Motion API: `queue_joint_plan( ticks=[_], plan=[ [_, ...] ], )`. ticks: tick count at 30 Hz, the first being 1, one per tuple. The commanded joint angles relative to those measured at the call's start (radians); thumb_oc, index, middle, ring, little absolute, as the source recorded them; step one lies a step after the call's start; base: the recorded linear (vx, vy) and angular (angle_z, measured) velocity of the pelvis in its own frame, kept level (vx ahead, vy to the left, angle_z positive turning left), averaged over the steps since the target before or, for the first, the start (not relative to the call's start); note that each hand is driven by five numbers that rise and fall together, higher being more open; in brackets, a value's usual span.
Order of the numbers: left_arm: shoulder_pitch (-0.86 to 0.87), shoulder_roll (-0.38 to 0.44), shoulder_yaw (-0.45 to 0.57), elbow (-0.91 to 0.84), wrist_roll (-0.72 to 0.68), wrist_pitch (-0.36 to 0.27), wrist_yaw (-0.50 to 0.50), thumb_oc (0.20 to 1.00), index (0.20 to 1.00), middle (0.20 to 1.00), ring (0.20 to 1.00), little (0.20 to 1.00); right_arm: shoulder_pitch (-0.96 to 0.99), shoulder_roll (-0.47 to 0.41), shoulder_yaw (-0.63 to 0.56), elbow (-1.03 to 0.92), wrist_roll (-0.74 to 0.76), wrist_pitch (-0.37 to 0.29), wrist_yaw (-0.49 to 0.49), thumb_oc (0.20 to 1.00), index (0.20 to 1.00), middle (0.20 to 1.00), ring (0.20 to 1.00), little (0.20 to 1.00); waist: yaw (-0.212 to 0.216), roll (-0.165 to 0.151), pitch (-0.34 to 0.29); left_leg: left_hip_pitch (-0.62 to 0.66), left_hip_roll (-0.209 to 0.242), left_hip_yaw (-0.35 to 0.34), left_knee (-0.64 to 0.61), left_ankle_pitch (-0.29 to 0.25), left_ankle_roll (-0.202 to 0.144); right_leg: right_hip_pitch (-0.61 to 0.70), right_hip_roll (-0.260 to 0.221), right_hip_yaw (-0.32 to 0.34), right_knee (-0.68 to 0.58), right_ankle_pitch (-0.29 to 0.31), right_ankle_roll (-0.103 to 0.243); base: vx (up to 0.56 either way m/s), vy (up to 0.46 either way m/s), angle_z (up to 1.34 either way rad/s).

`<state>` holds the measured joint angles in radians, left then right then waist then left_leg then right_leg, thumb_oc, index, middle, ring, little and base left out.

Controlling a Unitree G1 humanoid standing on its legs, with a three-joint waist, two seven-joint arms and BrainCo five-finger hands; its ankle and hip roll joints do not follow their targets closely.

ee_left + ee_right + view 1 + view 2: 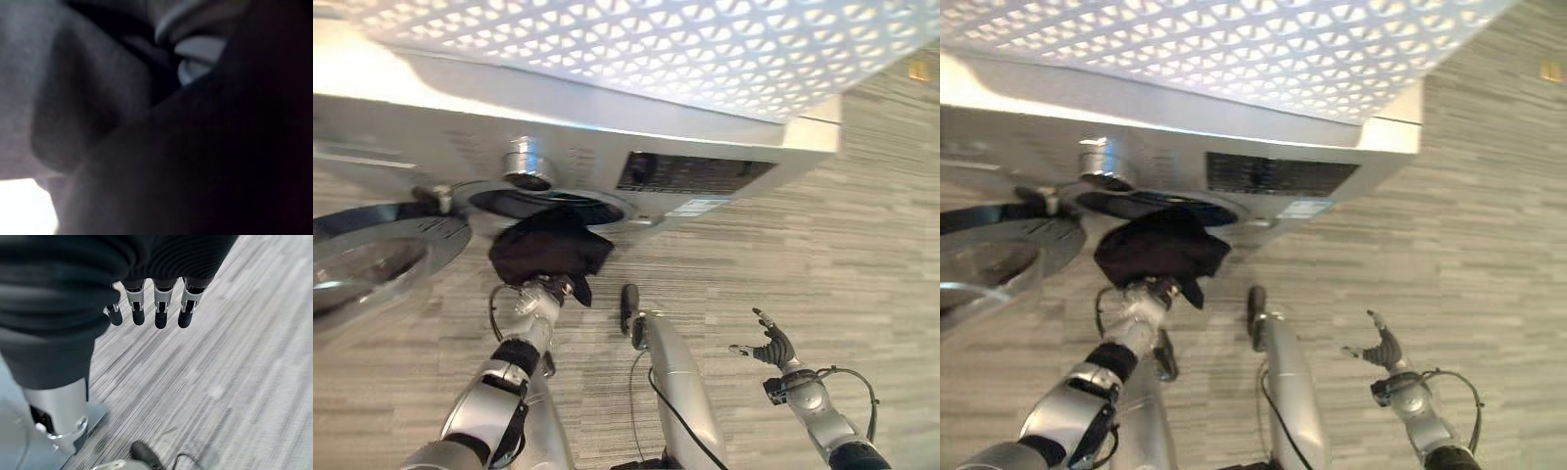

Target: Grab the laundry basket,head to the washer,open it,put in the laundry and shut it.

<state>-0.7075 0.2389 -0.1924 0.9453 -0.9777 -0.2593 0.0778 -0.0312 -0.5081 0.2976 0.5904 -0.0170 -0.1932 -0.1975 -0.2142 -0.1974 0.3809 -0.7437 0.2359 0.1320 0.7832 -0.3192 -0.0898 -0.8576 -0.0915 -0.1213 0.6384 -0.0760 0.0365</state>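
A white perforated laundry basket [656, 49] rests on top of the silver washer [431, 127]. The washer's round door [372, 255] is swung open to the left, baring the dark drum opening [548, 204]. My left hand [540, 297] is shut on a dark garment [548, 250] held right at the opening's lower rim. In the left wrist view the dark cloth [98, 107] crowds in close, with silver fingers [200, 51] curled against it. My right hand [771, 345] hovers open over the floor to the right, fingers [161, 308] straight and holding nothing.
A silver knob [529, 162] and a dark control panel [690, 174] sit on the washer's front. Grey striped carpet [862, 245] spreads to the right of the washer. A small yellow item [920, 70] lies at the far right.
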Motion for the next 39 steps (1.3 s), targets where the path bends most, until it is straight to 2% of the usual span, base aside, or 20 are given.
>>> queue_joint_plan(
  ticks=[1, 2, 3, 4, 5, 7, 10, 13, 14, 17, 19, 22, 25, 28, 29, 33, 37, 39],
  plan=[
    [-0.007, 0.019, 0.004, -0.062, -0.008, -0.088, 0.036, 0.2, 0.2, 0.2, 0.2, 0.2, 0.017, -0.039, 0.02, -0.018, 0.024, -0.026, -0.005, 1.0, 1.0, 1.0, 1.0, 1.0, 0.005, 0.026, -0.047, -0.061, -0.036, 0.032, 0.093, -0.055, 0.088, -0.016, 0.031, -0.028, 0.015, -0.032, 0.042, -0.02, 0.011, -0.9],
    [-0.038, 0.036, 0.017, -0.037, -0.008, -0.094, 0.05, 0.2, 0.2, 0.2, 0.2, 0.2, 0.016, -0.042, 0.027, -0.03, 0.03, -0.027, -0.001, 1.0, 1.0, 1.0, 1.0, 1.0, -0.006, 0.019, -0.051, -0.077, -0.025, 0.04, 0.113, -0.065, 0.088, -0.032, 0.041, -0.021, 0.018, -0.031, 0.041, -0.04, 0.025, -0.77],
    [-0.148, 0.108, 0.08, 0.035, -0.018, -0.106, 0.114, 0.2, 0.2, 0.2, 0.2, 0.2, 0.021, -0.058, 0.041, -0.061, 0.034, -0.032, 0.003, 1.0, 1.0, 1.0, 1.0, 1.0, -0.037, -0.006, -0.056, -0.139, 0.019, 0.048, 0.185, -0.103, 0.095, -0.094, 0.075, -0.005, 0.047, -0.029, 0.041, -0.04, 0.03, -0.61],
    [-0.18, 0.133, 0.094, 0.063, -0.021, -0.097, 0.118, 0.2, 0.2, 0.2, 0.2, 0.2, 0.026, -0.065, 0.047, -0.076, 0.037, -0.029, 0.008, 1.0, 1.0, 1.0, 1.0, 1.0, -0.044, -0.01, -0.058, -0.161, 0.031, 0.047, 0.21, -0.118, 0.098, -0.113, 0.084, 0.0, 0.058, -0.034, 0.04, -0.03, 0.022, -0.36],
    [-0.265, 0.198, 0.119, 0.123, -0.021, -0.091, 0.151, 0.2, 0.2, 0.2, 0.2, 0.2, 0.049, -0.081, 0.056, -0.091, 0.027, -0.033, 0.021, 1.0, 1.0, 1.0, 1.0, 1.0, -0.058, -0.012, -0.058, -0.193, 0.04, 0.036, 0.245, -0.133, 0.108, -0.147, 0.095, 0.007, 0.087, -0.038, 0.039, 0.01, 0.009, -0.97],
    [-0.365, 0.278, 0.125, 0.163, -0.023, -0.084, 0.17, 0.2, 0.2, 0.2, 0.2, 0.2, 0.075, -0.1, 0.054, -0.11, 0.029, -0.039, 0.035, 1.0, 1.0, 1.0, 1.0, 1.0, -0.076, -0.005, -0.063, -0.238, 0.049, 0.026, 0.278, -0.146, 0.116, -0.194, 0.108, 0.01, 0.116, -0.045, 0.032, 0.03, 0.005, -0.79],
    [-0.397, 0.3, 0.119, 0.167, -0.033, -0.086, 0.168, 0.2, 0.2, 0.2, 0.2, 0.2, 0.076, -0.102, 0.054, -0.114, 0.036, -0.042, 0.04, 1.0, 1.0, 1.0, 1.0, 1.0, -0.081, -0.003, -0.068, -0.267, 0.057, 0.021, 0.292, -0.151, 0.115, -0.216, 0.113, 0.009, 0.118, -0.044, 0.03, 0.01, -0.001, 0.0],
    [-0.446, 0.379, 0.106, 0.204, 0.013, -0.084, 0.192, 0.2, 0.2, 0.2, 0.2, 0.2, 0.091, -0.112, 0.055, -0.167, 0.064, -0.059, 0.05, 1.0, 1.0, 1.0, 1.0, 1.0, -0.088, -0.006, -0.074, -0.346, 0.087, 0.003, 0.345, -0.165, 0.112, -0.273, 0.129, 0.005, 0.12, -0.034, 0.026, 0.0, -0.025, -0.04],
    [-0.45, 0.415, 0.101, 0.231, 0.066, -0.08, 0.225, 0.2, 0.2, 0.2, 0.2, 0.2, 0.097, -0.118, 0.052, -0.186, 0.071, -0.07, 0.043, 1.0, 1.0, 1.0, 1.0, 1.0, -0.086, -0.01, -0.065, -0.371, 0.099, -0.002, 0.365, -0.171, 0.115, -0.298, 0.134, 0.001, 0.136, -0.036, 0.026, 0.0, -0.031, -0.16],
    [-0.461, 0.431, 0.113, 0.263, 0.084, -0.075, 0.256, 0.2, 0.2, 0.2, 0.2, 0.2, 0.1, -0.12, 0.052, -0.183, 0.077, -0.078, 0.029, 1.0, 1.0, 1.0, 1.0, 1.0, -0.081, -0.011, -0.058, -0.407, 0.111, -0.018, 0.399, -0.18, 0.116, -0.329, 0.137, -0.009, 0.155, -0.044, 0.025, 0.01, -0.022, -0.19],
    [-0.501, 0.472, 0.121, 0.298, 0.087, -0.07, 0.304, 0.2, 0.2, 0.2, 0.2, 0.2, 0.097, -0.126, 0.054, -0.18, 0.081, -0.088, 0.0, 1.0, 1.0, 1.0, 1.0, 1.0, -0.081, -0.015, -0.042, -0.452, 0.12, -0.031, 0.437, -0.187, 0.121, -0.367, 0.138, -0.026, 0.187, -0.049, 0.026, 0.0, -0.037, -0.05],
    [-0.529, 0.503, 0.115, 0.317, 0.074, -0.059, 0.311, 0.2, 0.2, 0.2, 0.2, 0.2, 0.098, -0.132, 0.047, -0.178, 0.083, -0.093, -0.014, 1.0, 1.0, 1.0, 1.0, 1.0, -0.083, -0.008, -0.033, -0.479, 0.12, -0.042, 0.452, -0.187, 0.124, -0.388, 0.134, -0.035, 0.199, -0.052, 0.026, 0.0, 0.0, 0.0],
    [-0.575, 0.529, 0.092, 0.345, 0.082, -0.041, 0.314, 0.2, 0.2, 0.2, 0.2, 0.2, 0.102, -0.139, 0.043, -0.18, 0.084, -0.095, -0.017, 1.0, 1.0, 1.0, 1.0, 1.0, -0.084, 0.0, -0.028, -0.497, 0.118, -0.047, 0.456, -0.184, 0.125, -0.405, 0.133, -0.041, 0.201, -0.052, 0.024, 0.02, 0.01, 0.05],
    [-0.69, 0.574, 0.023, 0.36, 0.072, -0.02, 0.323, 0.2, 0.2, 0.2, 0.2, 0.2, 0.108, -0.157, 0.039, -0.181, 0.1, -0.09, -0.005, 1.0, 1.0, 1.0, 1.0, 1.0, -0.075, 0.018, -0.026, -0.519, 0.115, -0.048, 0.459, -0.178, 0.134, -0.422, 0.141, -0.042, 0.193, -0.047, 0.02, 0.0, 0.0, 0.0],
    [-0.732, 0.582, -0.001, 0.342, 0.069, -0.03, 0.333, 0.2, 0.2, 0.2, 0.2, 0.2, 0.112, -0.159, 0.036, -0.182, 0.103, -0.089, -0.001, 1.0, 1.0, 1.0, 1.0, 1.0, -0.071, 0.024, -0.026, -0.525, 0.112, -0.049, 0.458, -0.177, 0.137, -0.426, 0.142, -0.041, 0.191, -0.048, 0.02, 0.0, 0.0, 0.0],
    [-0.913, 0.579, -0.128, 0.146, -0.007, -0.143, 0.34, 0.2, 0.2, 0.2, 0.2, 0.2, 0.173, -0.179, -0.014, -0.222, 0.119, -0.094, 0.024, 1.0, 1.0, 1.0, 1.0, 1.0, -0.057, 0.046, -0.019, -0.556, 0.092, -0.062, 0.465, -0.169, 0.142, -0.444, 0.133, -0.044, 0.19, -0.048, 0.018, 0.01, -0.021, 0.02],
    [-0.958, 0.543, -0.14, 0.069, -0.082, -0.205, 0.335, 0.2, 0.2, 0.2, 0.2, 0.2, 0.186, -0.204, -0.03, -0.267, 0.103, -0.091, 0.027, 1.0, 1.0, 1.0, 1.0, 1.0, -0.042, 0.065, -0.015, -0.567, 0.081, -0.069, 0.471, -0.164, 0.143, -0.457, 0.124, -0.051, 0.208, -0.062, 0.014, 0.03, -0.013, 0.14],
    [-0.943, 0.541, -0.147, 0.052, -0.065, -0.211, 0.339, 0.2, 0.2, 0.2, 0.2, 0.2, 0.175, -0.197, -0.035, -0.255, 0.112, -0.09, 0.016, 1.0, 1.0, 1.0, 1.0, 1.0, -0.033, 0.072, -0.01, -0.567, 0.078, -0.07, 0.478, -0.163, 0.146, -0.461, 0.122, -0.05, 0.221, -0.067, 0.012, 0.02, 0.018, 0.06]
  ],
)
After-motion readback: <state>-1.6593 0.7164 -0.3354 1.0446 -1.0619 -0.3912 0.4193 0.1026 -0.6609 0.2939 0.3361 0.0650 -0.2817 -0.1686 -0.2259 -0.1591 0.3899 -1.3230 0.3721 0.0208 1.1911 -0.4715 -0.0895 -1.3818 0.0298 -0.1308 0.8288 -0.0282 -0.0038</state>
